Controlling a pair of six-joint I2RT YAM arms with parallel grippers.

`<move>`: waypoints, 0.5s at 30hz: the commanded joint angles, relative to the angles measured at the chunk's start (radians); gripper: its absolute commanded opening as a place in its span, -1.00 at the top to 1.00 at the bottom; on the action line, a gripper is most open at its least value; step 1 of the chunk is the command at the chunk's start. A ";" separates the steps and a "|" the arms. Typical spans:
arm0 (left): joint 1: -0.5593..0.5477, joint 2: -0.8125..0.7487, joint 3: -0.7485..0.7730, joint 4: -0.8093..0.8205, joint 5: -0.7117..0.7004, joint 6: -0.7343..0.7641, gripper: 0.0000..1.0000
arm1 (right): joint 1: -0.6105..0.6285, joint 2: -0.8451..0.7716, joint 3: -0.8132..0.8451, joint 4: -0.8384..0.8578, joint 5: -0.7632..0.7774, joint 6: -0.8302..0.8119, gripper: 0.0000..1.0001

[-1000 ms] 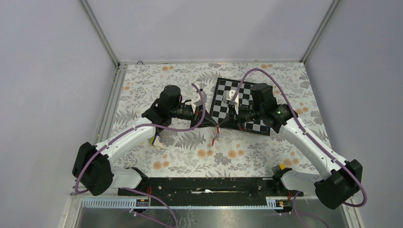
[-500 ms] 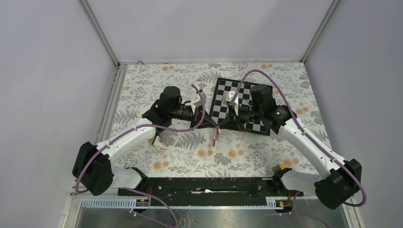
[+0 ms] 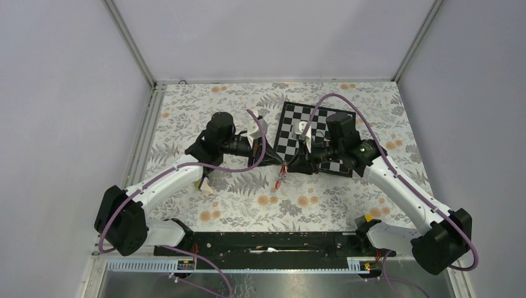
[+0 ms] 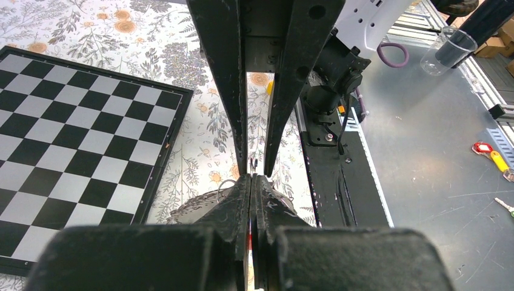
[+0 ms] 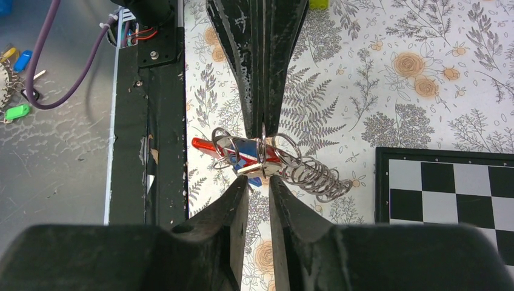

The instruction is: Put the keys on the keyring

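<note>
our left gripper [image 5: 262, 130] is closed, its tips pinching a thin wire loop of the keyring [image 5: 310, 173]. the keys [image 5: 239, 151], tagged red and blue, sit bunched against those loops, just beyond the tips of our right gripper [image 5: 257, 182]. its jaws stand slightly apart, gripping nothing we can see, over the floral table [image 5: 363, 91].

- top view: high behind the near edge, looking down on the whole table [image 3: 186, 118];
- wrist views: close, low, facing each other across the middle;
- all three share the chessboard [image 3: 288, 124] edge
</note>
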 commanded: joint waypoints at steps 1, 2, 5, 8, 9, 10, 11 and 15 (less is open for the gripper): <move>0.006 -0.032 -0.014 0.082 0.032 -0.003 1.00 | -0.004 -0.039 0.047 -0.005 0.018 -0.006 0.47; 0.007 -0.032 -0.015 0.084 0.033 -0.003 1.00 | -0.005 -0.042 0.055 -0.010 0.021 -0.009 0.46; 0.007 -0.029 -0.014 0.086 0.036 -0.003 1.00 | -0.005 -0.045 0.070 -0.019 0.020 -0.010 0.46; 0.007 -0.027 -0.011 0.085 0.036 -0.003 1.00 | -0.004 -0.036 0.070 -0.017 0.012 -0.006 0.45; 0.008 -0.027 -0.011 0.086 0.039 -0.002 1.00 | -0.004 -0.033 0.068 -0.014 0.009 -0.004 0.45; 0.007 -0.027 -0.012 0.087 0.040 -0.003 1.00 | -0.004 -0.029 0.065 -0.011 0.007 -0.002 0.45; 0.007 -0.026 -0.011 0.087 0.041 -0.003 1.00 | -0.004 -0.026 0.062 -0.008 0.006 -0.001 0.47; 0.007 -0.028 -0.011 0.090 0.045 -0.032 1.00 | -0.004 -0.011 0.047 -0.001 0.002 -0.002 0.68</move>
